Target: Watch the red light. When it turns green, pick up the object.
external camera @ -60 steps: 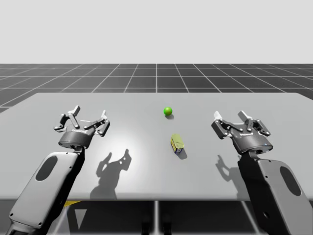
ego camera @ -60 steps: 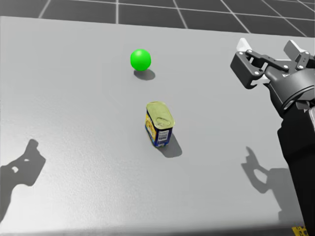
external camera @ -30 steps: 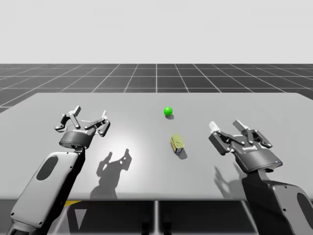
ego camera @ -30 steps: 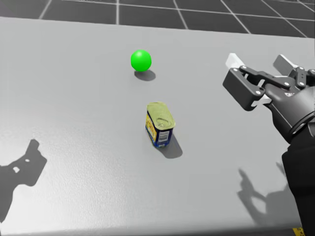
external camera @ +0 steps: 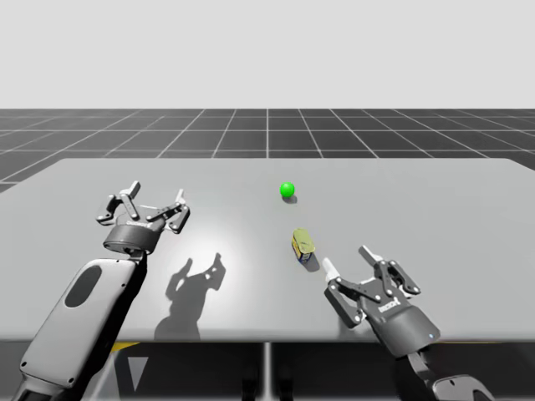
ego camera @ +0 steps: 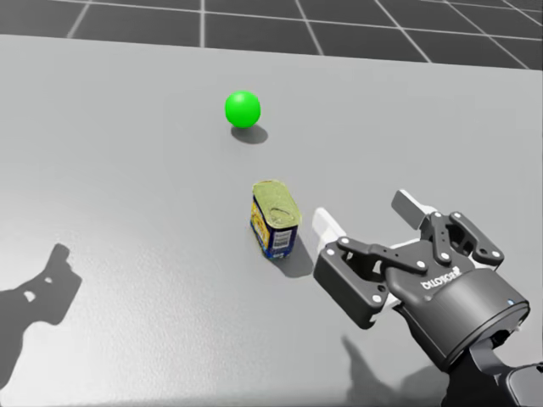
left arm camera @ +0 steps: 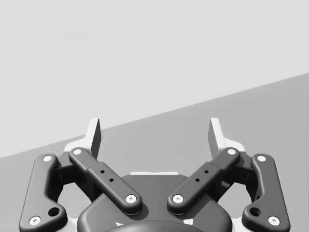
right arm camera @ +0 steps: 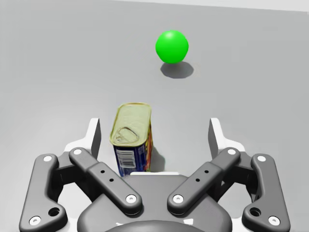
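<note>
The light [ego camera: 242,108] is green — my right gripper [ego camera: 369,216] has swung in just in front of the blue can [ego camera: 274,216]. It is released, grasping nothing yet.

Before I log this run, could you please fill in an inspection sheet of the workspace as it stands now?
Surface: grey table, flat, with shadows of the arms on it.
Job's things: green light, a ball at the far middle; blue rectangular can with a gold top, upright, nearer than the light.
Clutter: nothing seen.
Grippers: right gripper open, close beside the can, not touching it; left gripper open, off to the left, holding nothing.
Cables: nothing seen.
Surroundings: dark gridded floor, pale blank backdrop.
</note>
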Tool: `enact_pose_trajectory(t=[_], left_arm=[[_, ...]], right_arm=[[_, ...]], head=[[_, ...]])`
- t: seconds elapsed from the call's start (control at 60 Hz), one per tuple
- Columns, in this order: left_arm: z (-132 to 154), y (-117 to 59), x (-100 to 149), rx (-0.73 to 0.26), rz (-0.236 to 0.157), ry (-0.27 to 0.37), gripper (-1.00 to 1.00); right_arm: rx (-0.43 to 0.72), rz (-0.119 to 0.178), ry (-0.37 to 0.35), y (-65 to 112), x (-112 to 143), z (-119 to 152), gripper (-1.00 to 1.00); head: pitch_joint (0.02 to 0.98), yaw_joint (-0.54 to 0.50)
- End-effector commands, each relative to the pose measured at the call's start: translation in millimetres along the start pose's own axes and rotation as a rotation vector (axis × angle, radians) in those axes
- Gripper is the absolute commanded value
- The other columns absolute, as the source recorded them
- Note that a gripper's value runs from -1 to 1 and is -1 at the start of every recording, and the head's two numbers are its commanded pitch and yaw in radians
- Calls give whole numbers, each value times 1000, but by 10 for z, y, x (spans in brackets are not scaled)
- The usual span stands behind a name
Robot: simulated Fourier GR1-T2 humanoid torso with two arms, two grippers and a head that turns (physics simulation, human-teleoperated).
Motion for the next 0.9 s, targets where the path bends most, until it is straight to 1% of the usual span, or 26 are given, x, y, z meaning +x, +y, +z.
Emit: enact_pose_trajectory(t=[0.017, 0.15, 0.233, 0.3, 0.333, 0.383, 0.4, 0.433, 0.483, 0.55, 0.583, 0.633, 0.783, 0.833, 0.9], left_arm=[[-1, -11, -7, 1, -5, -1, -1000], [-1, -18, -8, 1, -6, 0, -1000], [0, -18, -8, 2, -6, 0, -1000], [3, -17, -7, 2, -5, -1, -1000], [4, -17, -6, 3, -4, -1, -1000], [4, -15, -5, 3, -4, -2, -1000], [5, -15, -5, 3, -3, -2, -1000], [6, -12, -5, 3, -3, -2, -1000], [8, -10, -3, 3, -2, -2, -1000], [6, -9, -4, 3, -2, -2, -1000], [6, -9, -4, 3, -2, -2, -1000], [6, -9, -4, 3, -2, -2, -1000], [5, -4, 0, 3, 2, -2, -1000], [7, -1, 1, 3, 3, -2, -1000], [7, -1, 1, 3, 3, -2, -1000]], right_arm=[[60, -32, 40, 233, -230, -8, -1000], [76, -46, 66, 318, -319, -76, -1000], [74, -42, 78, 350, -363, -128, -1000], [72, -46, 95, 380, -410, -189, -1000], [64, -38, 104, 393, -441, -238, -1000], [55, -40, 112, 403, -457, -277, -1000], [50, -39, 116, 411, -468, -302, -1000], [44, -25, 119, 419, -486, -341, -1000], [31, -19, 127, 430, -504, -397, -1000], [1, 6, 131, 429, -520, -481, -1000], [-7, 7, 135, 427, -522, -510, -1000], [-32, 18, 144, 415, -531, -592, -1000], [-65, 37, 167, 372, -575, -755, -1000], [-82, 48, 173, 346, -584, -835, -1000], [-92, 52, 182, 336, -589, -892, -1000]], head=[[793, -172], [796, -170], [796, -169], [795, -167], [794, -166], [794, -166], [793, -166], [793, -165], [793, -163], [794, -160], [794, -159], [794, -156], [794, -156], [794, -155], [794, -153]])
